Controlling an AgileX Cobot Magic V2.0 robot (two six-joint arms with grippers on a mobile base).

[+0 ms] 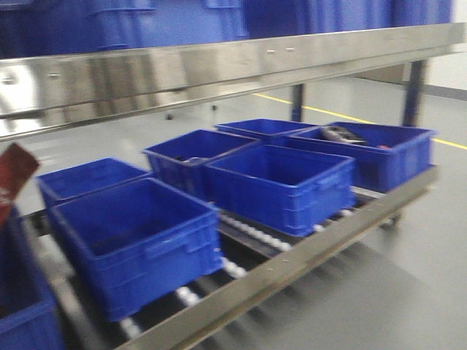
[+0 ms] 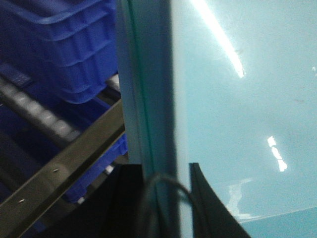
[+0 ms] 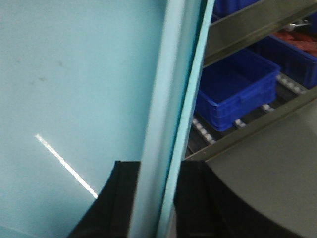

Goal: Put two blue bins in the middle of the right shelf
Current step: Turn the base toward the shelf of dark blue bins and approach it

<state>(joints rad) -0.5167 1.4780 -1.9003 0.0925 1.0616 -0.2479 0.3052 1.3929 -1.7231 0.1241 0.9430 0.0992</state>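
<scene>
A pale sky-blue bin fills both wrist views, and its smooth inner wall (image 2: pixel 247 99) (image 3: pixel 74 74) shines under the lamps. My left gripper (image 2: pixel 166 201) is shut on the bin's rim (image 2: pixel 148 99), one black finger (image 2: pixel 124 203) outside and the other inside. My right gripper (image 3: pixel 156 201) is shut on the opposite rim (image 3: pixel 171 99) in the same way. Each rim shows a doubled edge; I cannot tell whether a second bin is nested there. Neither the pale bin nor the grippers appear in the front view.
A steel roller shelf (image 1: pixel 306 251) lies ahead, carrying several dark royal-blue bins (image 1: pixel 139 240) (image 1: pixel 281 186). A steel beam (image 1: pixel 219 69) crosses above with more dark bins on top. A red object (image 1: pixel 14 175) sits at the left edge. Grey floor (image 1: pixel 430 248) lies to the right.
</scene>
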